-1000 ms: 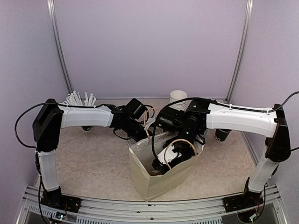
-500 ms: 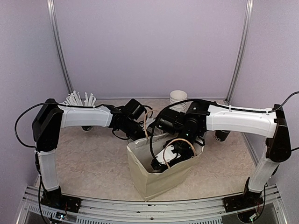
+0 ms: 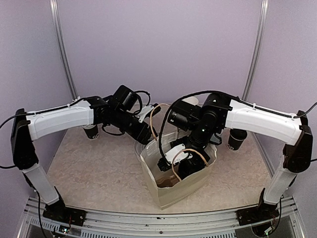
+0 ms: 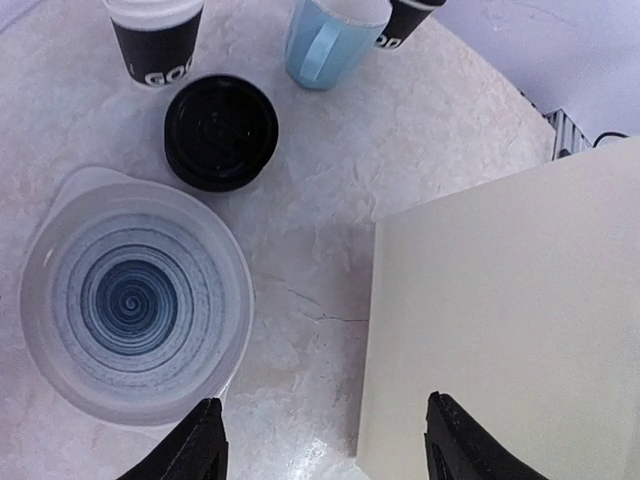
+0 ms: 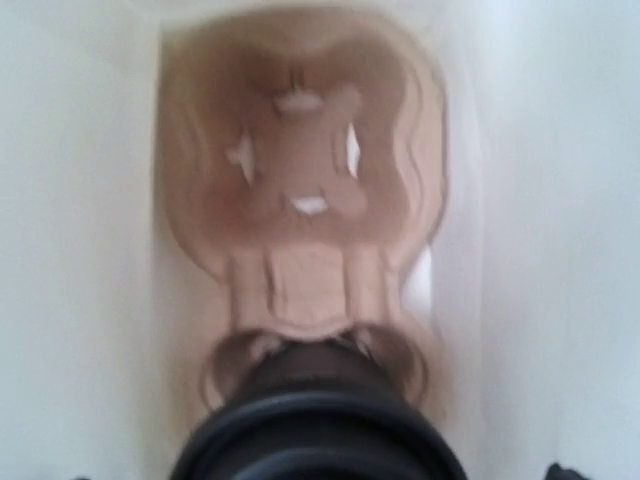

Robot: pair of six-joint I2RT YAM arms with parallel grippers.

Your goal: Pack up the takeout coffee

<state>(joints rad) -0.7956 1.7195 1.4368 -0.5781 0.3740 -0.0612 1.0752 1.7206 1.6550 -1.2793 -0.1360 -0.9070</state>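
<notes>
The left gripper hovers just beside the far left corner of the cream paper carrier bag. Its jaws are spread and grip nothing; the bag's wall edge and the marble-patterned tabletop show between them. Beyond it on the table sit a translucent round plastic tub with a blue spiral showing through, a round black lid and a light blue ceramic mug. The right gripper reaches down inside the bag, jaws released wide. Below it the black, black-lidded paper takeout coffee cup stands in the near pocket of a brown cardboard cup tray on the bag's floor.
</notes>
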